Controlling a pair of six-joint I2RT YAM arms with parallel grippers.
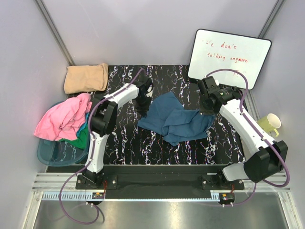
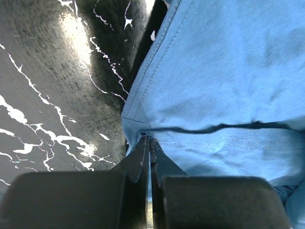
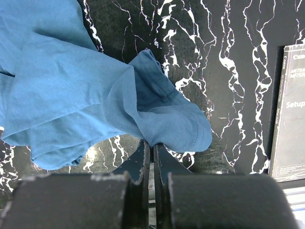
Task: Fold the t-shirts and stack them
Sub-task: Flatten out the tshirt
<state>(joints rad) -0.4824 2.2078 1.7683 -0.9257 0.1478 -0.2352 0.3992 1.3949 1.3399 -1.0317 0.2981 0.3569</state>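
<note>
blue t-shirt (image 1: 176, 119): mid-table, crumpled and unfolded, one flap doubled over itself; lies between the two arms.
left gripper (image 2: 148, 140): fingers pressed together on the stitched hem at the shirt's far-left edge; cloth runs right into the tips, so I read it as a pinch on the hem.
right gripper (image 3: 151, 145): fingers pressed together on a rounded corner of the same shirt, right side; that corner is raised high off the surface.
why held so: opposite edges gripped, probably to pull the shirt taut and flat before the first fold. My read only.
tan t-shirt (image 1: 86, 78): folded, far-left corner of the table, well apart from the blue one; probably the base of the stack.
pink t-shirt (image 1: 62, 119): loose heap draped over the basket (image 1: 55, 155) off the table's left edge, green t-shirt (image 1: 82, 138) under it; both look queued.
progress: early, one folded, blue not yet flat.
table (image 1: 124, 143): black top with white marble veining, glossy, glare in the left wrist view; cloth should slide easily.
room: pale grey panel walls, metal rails along the near edge.
clutter: whiteboard (image 1: 228, 55) with red handwriting leaning at the far right; yellow mug (image 1: 269, 125) off the right edge.
</note>
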